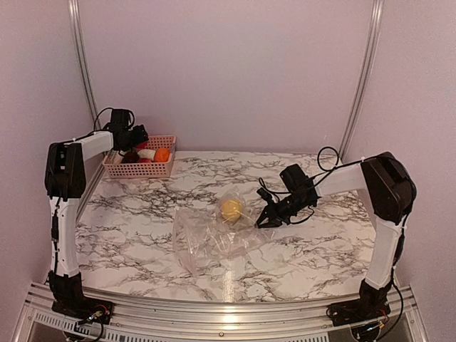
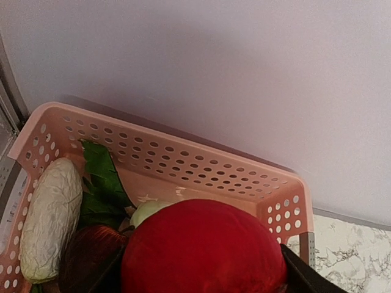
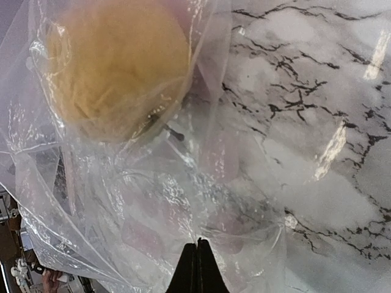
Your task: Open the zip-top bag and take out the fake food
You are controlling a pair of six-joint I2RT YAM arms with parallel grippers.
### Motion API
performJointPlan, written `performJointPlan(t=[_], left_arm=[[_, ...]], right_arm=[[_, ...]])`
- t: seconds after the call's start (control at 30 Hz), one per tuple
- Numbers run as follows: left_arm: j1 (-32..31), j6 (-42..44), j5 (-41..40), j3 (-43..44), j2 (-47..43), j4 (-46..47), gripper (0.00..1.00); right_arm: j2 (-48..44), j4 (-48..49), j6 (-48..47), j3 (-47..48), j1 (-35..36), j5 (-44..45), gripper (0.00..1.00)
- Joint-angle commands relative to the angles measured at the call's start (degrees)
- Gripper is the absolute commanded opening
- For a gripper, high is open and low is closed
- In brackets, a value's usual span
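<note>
The zip-top bag (image 1: pixel 214 239) lies crumpled in the middle of the marble table with a yellow toy fruit (image 1: pixel 230 209) inside it. My right gripper (image 1: pixel 265 219) is shut on the bag's thin plastic at its right edge. In the right wrist view the closed fingertips (image 3: pixel 197 245) pinch the bag (image 3: pixel 140 201), and the yellow fruit (image 3: pixel 116 61) shows through it further off. My left gripper (image 1: pixel 135 139) is over the pink basket (image 1: pixel 139 169) at the back left. It is wide open around a red toy fruit (image 2: pixel 201 247) that fills the space between its fingers (image 2: pixel 305 274).
The pink basket (image 2: pixel 183 159) holds a pale cabbage-like toy (image 2: pixel 52 220), a green leafy toy (image 2: pixel 104 183) and a dark red toy (image 2: pixel 91 256). An orange toy (image 1: pixel 162 154) shows in it from above. The back wall stands close behind the basket.
</note>
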Motion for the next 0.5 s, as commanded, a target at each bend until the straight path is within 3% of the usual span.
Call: performJointPlan(t=[0.0, 0.17, 0.47], left_arm=[[2.34, -1.38, -1.44, 3.10, 1.03, -0.98, 0.85], [2.67, 0.46, -0.17, 1.34, -2.03, -1.09, 0.99], [2.45, 4.59, 0.14, -9.20, -15.90, -1.74, 0.99]], right_arm=[[0.54, -1.69, -1.16, 2.21, 0.17, -0.14, 0.00], [0.22, -1.08, -1.23, 1.09, 0.88, -0.56, 0.00], [-0.67, -1.01, -3.81, 0.06, 1.08, -0.97, 0.00]])
